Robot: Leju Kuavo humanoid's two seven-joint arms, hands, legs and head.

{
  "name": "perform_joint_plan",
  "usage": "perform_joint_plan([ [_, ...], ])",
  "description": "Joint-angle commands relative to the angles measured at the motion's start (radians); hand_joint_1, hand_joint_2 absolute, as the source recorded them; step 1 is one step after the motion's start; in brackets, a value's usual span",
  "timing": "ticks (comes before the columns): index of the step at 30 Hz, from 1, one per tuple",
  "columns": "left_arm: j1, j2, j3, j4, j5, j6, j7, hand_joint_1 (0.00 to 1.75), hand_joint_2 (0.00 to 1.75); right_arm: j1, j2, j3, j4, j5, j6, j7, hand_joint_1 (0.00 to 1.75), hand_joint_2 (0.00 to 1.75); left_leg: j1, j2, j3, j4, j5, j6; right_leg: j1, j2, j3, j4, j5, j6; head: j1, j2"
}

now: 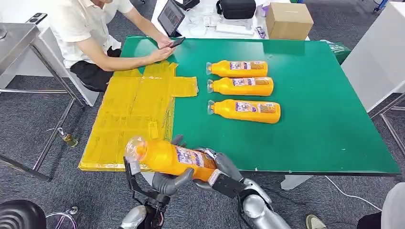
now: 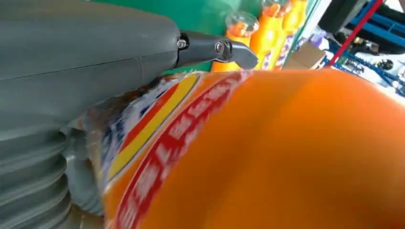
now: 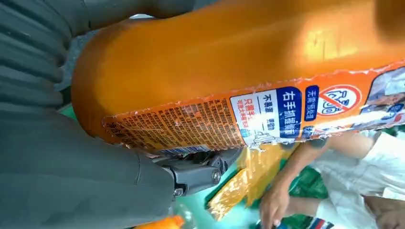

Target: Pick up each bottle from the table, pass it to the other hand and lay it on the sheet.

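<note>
An orange bottle [image 1: 167,156] with a clear cap hangs just off the near edge of the green table [image 1: 305,143], its cap toward the yellow sheet [image 1: 133,112]. My left hand [image 1: 160,182] grips it from below near the middle, and my right hand [image 1: 223,171] grips its base end. The same bottle [image 2: 286,152] lies against my left hand [image 2: 71,71] in the left wrist view, and the bottle [image 3: 239,57] rests in my right hand [image 3: 71,167] in the right wrist view. Three more orange bottles [image 1: 237,68] [image 1: 241,86] [image 1: 244,110] lie side by side mid-table.
A person [image 1: 90,28] sits at the far left corner with a phone [image 1: 175,42], forearms over the sheet's far end. A cardboard box [image 1: 289,19] and a tablet [image 1: 171,16] stand on the white table behind. A metal table [image 1: 19,43] is at left.
</note>
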Motion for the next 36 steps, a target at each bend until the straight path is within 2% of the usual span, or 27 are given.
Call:
perform_joint_plan([
  [1, -0.088, -0.011, 0.008, 0.099, -0.019, 0.020, -0.004, 0.00, 1.75, -0.057, 0.002, 0.099, 0.107, -0.004, 0.016, -0.022, 1.75, 1.75, 0.001, 0.002, 0.007, -0.001, -0.002, 0.001, 0.002, 0.000, 0.007, -0.002, -0.001, -0.003, 0.000, 0.000],
  [2, -0.096, -0.021, 0.025, 0.107, -0.030, 0.066, -0.026, 0.00, 1.75, -0.053, 0.003, 0.105, 0.101, -0.005, 0.017, -0.022, 1.75, 1.75, 0.001, 0.003, 0.010, -0.002, -0.003, 0.002, 0.003, 0.000, 0.010, -0.002, -0.002, -0.005, 0.000, 0.000],
  [3, -0.099, -0.025, 0.033, 0.105, -0.032, 0.080, -0.036, 0.00, 1.75, -0.050, 0.004, 0.107, 0.099, -0.005, 0.018, -0.023, 1.75, 1.75, 0.001, 0.001, 0.004, -0.001, -0.001, 0.001, 0.001, 0.000, 0.004, -0.001, -0.001, -0.003, 0.000, 0.000],
  [4, -0.102, -0.031, 0.041, 0.099, -0.030, 0.089, -0.045, 0.00, 1.75, -0.047, 0.003, 0.111, 0.093, -0.005, 0.018, -0.023, 1.75, 1.75, 0.001, 0.002, 0.007, -0.001, -0.002, 0.001, 0.002, 0.000, 0.007, -0.001, -0.002, -0.004, 0.000, 0.000],
  [7, -0.087, -0.034, 0.054, 0.031, -0.018, 0.090, -0.067, 0.00, 1.75, -0.044, 0.003, 0.118, 0.102, -0.013, 0.025, -0.019, 1.75, 1.75, 0.001, 0.000, 0.003, 0.000, -0.001, 0.001, 0.001, -0.001, 0.003, -0.001, -0.001, -0.002, 0.000, 0.000],
  [9, -0.075, -0.031, 0.064, -0.004, 0.003, 0.084, -0.080, 0.00, 1.75, -0.047, 0.005, 0.119, 0.115, -0.024, 0.039, -0.009, 1.75, 1.75, 0.002, 0.002, 0.008, 0.000, -0.003, 0.002, 0.003, 0.000, 0.007, -0.002, -0.002, -0.004, 0.000, 0.000],
  [10, -0.069, -0.030, 0.072, -0.020, 0.015, 0.081, -0.087, 1.52, 1.75, -0.047, 0.005, 0.120, 0.119, -0.027, 0.044, -0.004, 1.75, 1.75, 0.001, 0.001, 0.005, 0.000, -0.002, 0.001, 0.002, -0.001, 0.005, -0.001, -0.002, -0.003, 0.000, 0.000],
  [11, -0.062, -0.029, 0.083, -0.043, 0.026, 0.087, -0.098, 1.66, 1.75, -0.048, 0.004, 0.124, 0.132, -0.028, 0.053, 0.012, 1.69, 1.75, 0.001, 0.002, 0.005, 0.000, -0.002, 0.001, 0.002, 0.000, 0.004, -0.001, -0.001, -0.003, 0.000, 0.000],
  [12, -0.059, -0.030, 0.091, -0.057, 0.031, 0.091, -0.106, 1.75, 1.75, -0.047, 0.001, 0.127, 0.137, -0.028, 0.055, 0.014, 1.48, 1.75, 0.001, 0.001, 0.004, 0.000, -0.002, 0.001, 0.002, 0.000, 0.004, -0.001, -0.001, -0.003, 0.000, 0.000],
  [14, -0.046, -0.038, 0.112, -0.094, 0.043, 0.103, -0.114, 1.75, 1.75, -0.037, -0.003, 0.135, 0.156, -0.024, 0.063, 0.023, 0.05, 1.75, 0.002, 0.001, 0.006, -0.001, -0.003, 0.001, 0.003, -0.001, 0.006, -0.002, -0.002, -0.004, 0.000, 0.000],
  [21, -0.039, -0.041, 0.109, -0.104, 0.038, 0.109, -0.114, 1.75, 1.75, -0.033, -0.006, 0.136, 0.161, -0.025, 0.063, 0.022, 0.05, 1.75, 0.000, 0.001, 0.003, 0.000, -0.001, 0.001, 0.001, -0.001, 0.003, -0.001, -0.001, -0.002, -0.001, 0.000],
  [22, -0.039, -0.041, 0.109, -0.104, 0.038, 0.109, -0.114, 1.75, 1.75, -0.033, -0.006, 0.136, 0.161, -0.025, 0.063, 0.022, 0.00, 1.75, 0.000, 0.001, 0.006, -0.001, -0.002, 0.002, 0.001, -0.001, 0.006, -0.001, -0.002, -0.003, 0.000, 0.000],
  [24, -0.036, -0.049, 0.127, -0.109, 0.049, 0.119, -0.121, 1.75, 1.75, -0.027, -0.004, 0.139, 0.163, -0.021, 0.062, 0.026, 0.00, 1.75, 0.000, 0.001, 0.003, -0.001, -0.001, 0.001, 0.001, 0.000, 0.002, -0.001, -0.001, -0.002, -0.001, 0.000],
  [25, -0.033, -0.050, 0.135, -0.113, 0.060, 0.115, -0.117, 1.75, 1.75, -0.025, -0.003, 0.140, 0.167, -0.021, 0.062, 0.027, 0.00, 1.75, 0.001, 0.001, 0.006, -0.001, -0.002, 0.002, 0.002, -0.001, 0.006, -0.002, -0.002, -0.003, 0.000, 0.000],
  [30, -0.030, -0.044, 0.160, -0.127, 0.107, 0.075, -0.090, 1.75, 1.75, -0.012, 0.009, 0.130, 0.168, -0.019, 0.037, 0.012, 0.00, 1.75, 0.001, 0.001, 0.003, -0.001, -0.001, 0.001, 0.001, 0.000, 0.002, -0.001, -0.001, -0.002, 0.000, 0.000],
  [31, -0.030, -0.044, 0.168, -0.127, 0.130, 0.052, -0.074, 1.75, 1.75, -0.011, 0.013, 0.121, 0.161, 0.005, -0.012, 0.005, 0.00, 1.75, 0.001, 0.002, 0.005, -0.001, -0.002, 0.001, 0.001, 0.000, 0.004, -0.001, -0.002, -0.003, 0.000, 0.000],
  [32, -0.028, -0.036, 0.178, -0.136, 0.136, 0.047, -0.069, 1.75, 1.75, 0.014, 0.056, 0.052, 0.127, -0.009, -0.152, -0.044, 0.00, 1.75, 0.000, 0.001, 0.004, -0.001, -0.002, 0.001, 0.001, 0.000, 0.003, -0.001, -0.001, -0.002, 0.000, 0.000],
  [33, -0.015, -0.029, 0.187, -0.155, 0.127, 0.057, -0.078, 1.75, 1.75, 0.040, 0.104, -0.028, 0.084, -0.064, -0.234, -0.038, 0.00, 1.75, 0.000, 0.001, 0.002, -0.001, -0.001, 0.001, 0.001, 0.000, 0.001, -0.001, -0.001, -0.002, 0.000, 0.000],
  [35, -0.001, -0.005, 0.195, -0.184, 0.051, 0.122, -0.092, 1.75, 1.75, 0.063, 0.132, -0.090, -0.013, -0.052, -0.405, -0.042, 0.00, 1.75, 0.000, 0.003, 0.003, 0.000, -0.002, 0.001, 0.001, 0.001, 0.002, 0.000, -0.001, -0.003, 0.000, 0.000],
  [36, -0.016, 0.025, 0.177, -0.177, -0.085, 0.223, -0.118, 1.75, 1.75, 0.084, 0.155, -0.166, -0.104, -0.089, -0.559, -0.079, 0.00, 1.75, 0.001, 0.005, 0.005, 0.000, -0.004, 0.001, 0.002, 0.003, 0.004, 0.000, -0.002, -0.004, 0.000, 0.000],
])
